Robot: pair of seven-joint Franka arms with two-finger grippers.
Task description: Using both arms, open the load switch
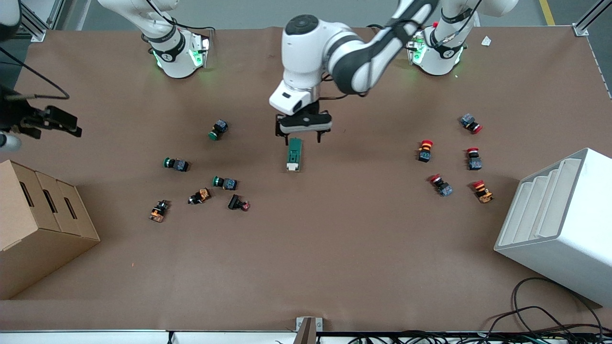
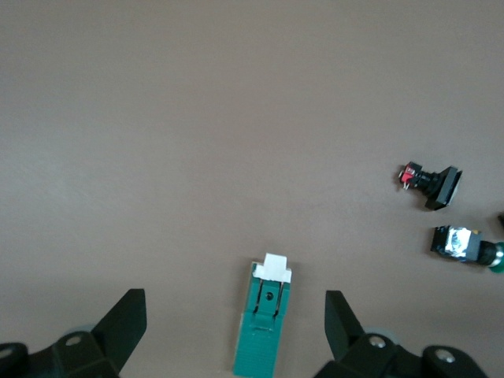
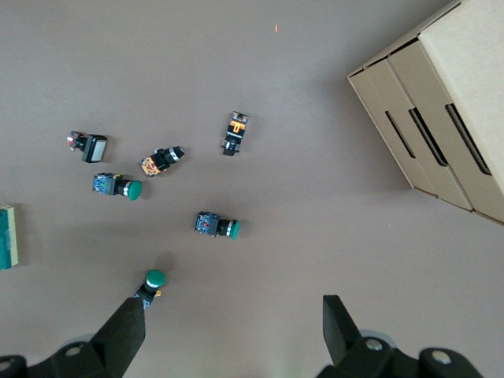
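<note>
The load switch is a dark green block with a white lever end, lying flat at the table's middle. Its white end points toward the front camera. My left gripper hangs open well above the switch's green end. In the left wrist view the load switch lies between the spread black fingers, touching neither, with the left gripper centred a little to one side of it. My right gripper moves high at the right arm's end of the table, open with nothing between its fingers. The load switch's edge just shows in the right wrist view.
Green-capped and orange push buttons lie scattered toward the right arm's end, red-capped ones toward the left arm's end. A cardboard box and a white stepped bin stand at the two ends. Cables lie along the front edge.
</note>
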